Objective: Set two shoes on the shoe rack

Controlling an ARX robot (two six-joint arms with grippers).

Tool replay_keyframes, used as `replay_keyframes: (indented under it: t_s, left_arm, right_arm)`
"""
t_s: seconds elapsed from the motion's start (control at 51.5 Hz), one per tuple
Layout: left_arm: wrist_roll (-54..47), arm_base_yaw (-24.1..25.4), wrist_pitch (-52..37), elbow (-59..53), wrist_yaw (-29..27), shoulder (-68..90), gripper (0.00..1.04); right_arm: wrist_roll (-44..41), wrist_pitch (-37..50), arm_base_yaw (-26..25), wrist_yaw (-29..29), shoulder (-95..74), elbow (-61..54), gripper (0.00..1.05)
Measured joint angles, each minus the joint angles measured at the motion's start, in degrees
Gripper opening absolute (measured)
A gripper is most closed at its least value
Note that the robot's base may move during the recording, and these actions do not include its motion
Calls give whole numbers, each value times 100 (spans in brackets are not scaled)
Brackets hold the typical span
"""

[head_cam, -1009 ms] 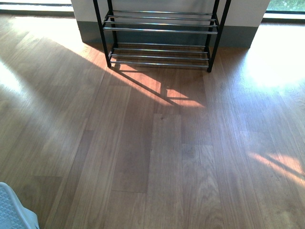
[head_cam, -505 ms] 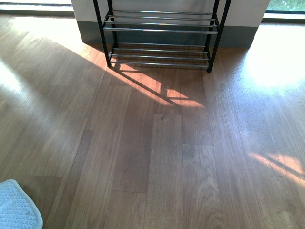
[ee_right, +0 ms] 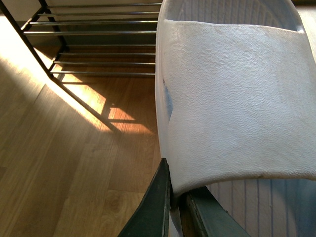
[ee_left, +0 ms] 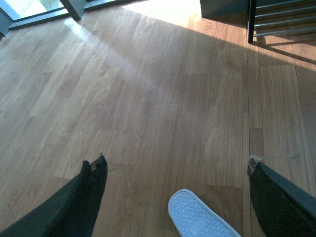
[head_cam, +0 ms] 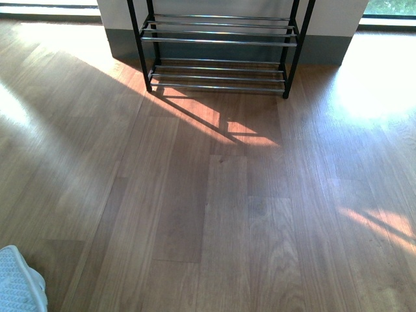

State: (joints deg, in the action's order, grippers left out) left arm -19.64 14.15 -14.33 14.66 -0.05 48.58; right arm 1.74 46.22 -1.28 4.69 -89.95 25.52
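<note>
My right gripper is shut on the edge of a pale blue slide; its white strap and ribbed footbed fill the right wrist view. The shoe rack stands beyond it on the floor. In the front view the shoe rack is at the far wall, both tiers of rods bare. A pale slide sole with a dotted tread shows at the bottom left corner. My left gripper is open above the floor, with that kind of sole low between its fingers, untouched. No sneakers are in view.
Wooden plank floor stretches from me to the rack, with bright sun patches at the right. A grey skirting and white wall run behind the rack. Window frames show in the left wrist view.
The pale sole at the front view's bottom left corner rose and turned flatter half a second ago, then dropped back and narrowed. The rack and floor are unchanged.
</note>
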Motion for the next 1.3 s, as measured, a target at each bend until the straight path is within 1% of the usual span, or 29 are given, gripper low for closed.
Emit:
replay_keyframes:
  t_s: [0.019,0.039,0.058,0.097,0.136,0.214,0.272,0.349,0.408,0.446,0.544,0.563,0.641,0.679,0.757,0.815,0.912,1.106,1.242,1.301]
  left_arm:
    - [0,0,0,0,0,0,95]
    - [48,9,-13,-4,44,4,97]
    - [114,26,-55,-13,109,20,97]
    - [472,74,-319,-52,492,111,95]
    - [791,85,-457,-42,634,238,95]
    - [1541,48,-535,216,638,953,95]
    - [1744,15,-540,400,581,1351,95]
    - [2100,-149,-625,977,273,2522,95]
    - [2476,-319,-420,1414,251,3338,95]
    - [2868,-535,-358,1687,13,4011,95]
    - [3821,-1073,-284,2041,-319,5407,95]
    - [4072,-1191,-302,2083,-481,5694,95]
    - [4656,-1512,-350,2240,-752,6649,95]
    - [4841,-1620,-343,2363,-802,7128,95]
    - [5049,-1703,-221,2651,-1029,7960,95]
    - [5235,-1733,48,2940,-1047,8627,95]
    - [5355,-1788,236,3235,-1071,9232,95]
    - [5556,-1856,811,4052,-1104,10067,95]
    - [5698,-1856,997,4417,-1032,10467,95]
    - [5840,-1849,1167,4581,-909,10671,95]
  right_arm:
    - [0,0,0,0,0,0,1]
    - [0,0,0,0,0,0,1]
    - [0,0,0,0,0,0,1]
    - [0,0,0,0,0,0,1]
    - [0,0,0,0,0,0,1]
    - [0,0,0,0,0,0,2]
    - [0,0,0,0,0,0,1]
    - [0,0,0,0,0,0,1]
    - [0,0,0,2,0,0,1]
    - [0,0,0,0,0,0,1]
    - [0,0,0,0,0,0,1]
    - [0,0,0,0,0,0,1]
    - [0,0,0,0,0,0,1]
    - [0,0,0,0,0,0,1]
    - [0,0,0,0,0,0,1]
    - [0,0,0,0,0,0,1]
    - [0,0,0,0,0,0,1]
    - [0,0,0,0,0,0,1]
    - [0,0,0,0,0,0,1]
    - [0,0,0,0,0,0,1]
